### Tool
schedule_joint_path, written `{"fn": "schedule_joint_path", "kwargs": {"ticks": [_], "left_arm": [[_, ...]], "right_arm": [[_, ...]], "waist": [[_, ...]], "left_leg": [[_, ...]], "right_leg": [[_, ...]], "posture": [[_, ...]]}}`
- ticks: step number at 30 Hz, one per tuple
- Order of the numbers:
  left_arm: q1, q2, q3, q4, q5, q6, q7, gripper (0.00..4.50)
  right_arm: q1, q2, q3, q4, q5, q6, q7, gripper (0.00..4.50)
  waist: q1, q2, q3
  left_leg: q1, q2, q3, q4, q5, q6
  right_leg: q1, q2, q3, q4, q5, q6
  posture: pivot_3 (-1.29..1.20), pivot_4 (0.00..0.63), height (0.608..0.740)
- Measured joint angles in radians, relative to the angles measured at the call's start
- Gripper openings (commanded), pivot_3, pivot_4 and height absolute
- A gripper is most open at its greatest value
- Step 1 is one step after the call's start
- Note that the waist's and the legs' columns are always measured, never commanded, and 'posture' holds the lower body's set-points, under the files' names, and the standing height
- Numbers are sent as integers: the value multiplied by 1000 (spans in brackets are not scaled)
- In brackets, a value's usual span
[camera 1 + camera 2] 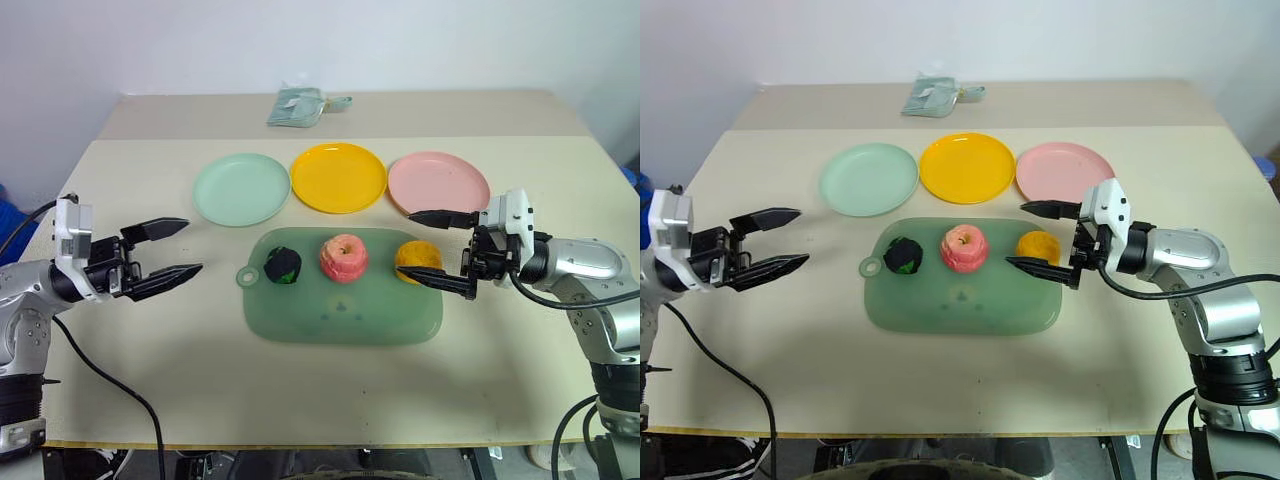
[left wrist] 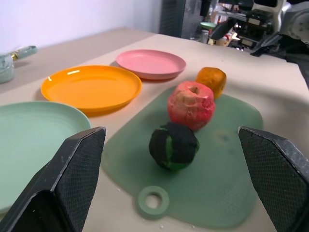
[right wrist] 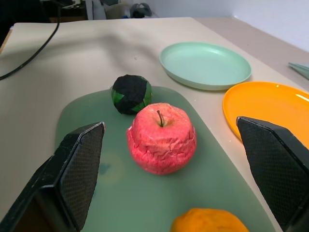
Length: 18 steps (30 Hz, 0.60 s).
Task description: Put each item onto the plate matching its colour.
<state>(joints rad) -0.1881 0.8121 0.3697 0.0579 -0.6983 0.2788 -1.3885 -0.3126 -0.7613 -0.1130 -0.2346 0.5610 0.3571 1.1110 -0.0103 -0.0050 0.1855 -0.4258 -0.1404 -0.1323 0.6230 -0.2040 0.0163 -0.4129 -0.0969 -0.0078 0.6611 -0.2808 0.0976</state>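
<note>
Three items lie in a row on the green cutting board (image 1: 340, 310): a dark green-black ball (image 1: 283, 265), a pink-red apple (image 1: 343, 258) and an orange-yellow lump (image 1: 418, 256). Behind the board stand the mint green plate (image 1: 241, 189), the yellow plate (image 1: 338, 177) and the pink plate (image 1: 438, 182), all bare. My left gripper (image 1: 176, 249) hovers open over the table left of the board, its fingers pointing toward the ball. My right gripper (image 1: 428, 248) is open at the board's right end, its fingers on either side of the orange lump and apart from it.
A small greenish dustpan and brush lies at the table's far edge behind the plates. A black cable (image 1: 110, 385) trails over the table's front left part. The table surface (image 1: 300, 390) stretches in front of the board.
</note>
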Motion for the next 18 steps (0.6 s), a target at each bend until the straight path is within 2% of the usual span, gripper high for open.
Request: {"fn": "schedule_joint_path", "kwargs": {"ticks": [4,7,18], "left_arm": [[7,4,-2,-8,0,6,-3,4500],[-43,-8,-20,0,1,14,-3,4500],[-252,-169,-249,97,125,-61,-2,4500]], "right_arm": [[-16,16,3,2,1,0,-10,4462],[-17,14,1,-3,5,9,-24,4462],[-15,2,-13,-80,34,47,-48,4462]], "waist": [[0,0,0],[7,0,0],[21,0,0]], "left_leg": [[0,0,0,0,0,0],[0,0,0,0,0,0],[0,0,0,1,0,0]], "right_leg": [[0,0,0,0,0,0],[0,0,0,0,0,0],[1,0,0,0,0,0]], "posture": [[0,150,740],[0,150,740],[0,150,740]]}}
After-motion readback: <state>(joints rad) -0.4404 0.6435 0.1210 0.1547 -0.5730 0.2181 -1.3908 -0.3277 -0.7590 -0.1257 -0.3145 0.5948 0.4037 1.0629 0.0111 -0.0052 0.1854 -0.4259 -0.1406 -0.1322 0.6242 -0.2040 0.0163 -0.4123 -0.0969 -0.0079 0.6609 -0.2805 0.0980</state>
